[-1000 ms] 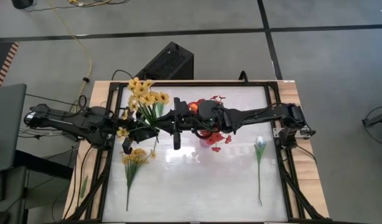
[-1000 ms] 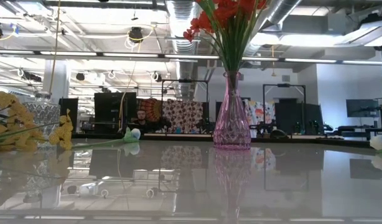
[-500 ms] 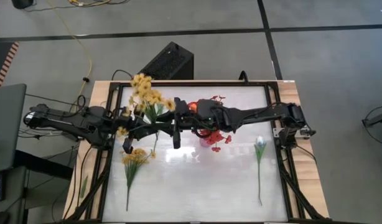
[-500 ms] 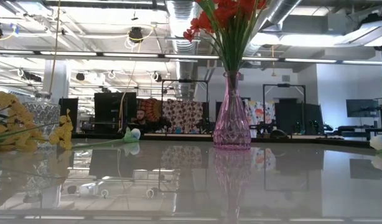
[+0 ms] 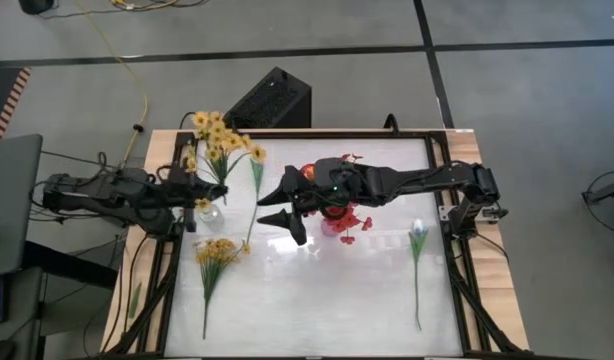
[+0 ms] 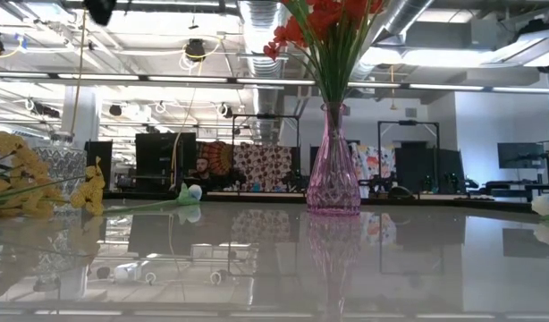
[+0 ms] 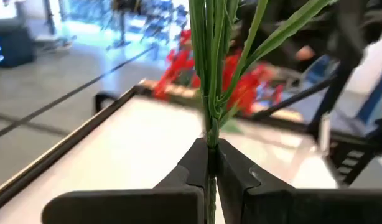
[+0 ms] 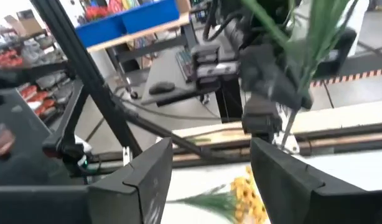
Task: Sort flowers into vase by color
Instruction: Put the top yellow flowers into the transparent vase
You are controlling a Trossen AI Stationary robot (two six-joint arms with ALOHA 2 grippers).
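Note:
My left gripper [image 5: 194,190] is over the table's left edge, shut on a bunch of yellow flowers [image 5: 217,135]. Their blossoms point toward the far edge. My right gripper [image 5: 279,208] hangs open over the table's middle, with nothing between its fingers, just left of the pink vase [image 6: 333,174]. The vase holds red flowers [image 5: 345,220]. A second yellow flower [image 5: 217,252] and a white tulip [image 5: 417,235] lie flat on the table. A clear glass vase [image 6: 60,163] stands at the left. My left gripper pinches the bunch's green stems [image 7: 209,134] between its two fingers, low on the stems. The fingers come level from the table's left side and lie across the stems. The bunch is lifted clear of the table and slants toward the far edge.
Another green-stemmed flower [image 5: 254,195] lies on the table between the two grippers, its pale bud [image 6: 193,190] showing in the low view. The black frame [image 5: 177,250] runs round the table. Free tabletop lies toward the near edge.
My right gripper has opened, let go of the yellow bunch's stems and drawn back a little toward the pink vase. My left gripper has shut on those stems and carried the bunch toward the table's left edge, its blossoms swinging toward the far left corner.

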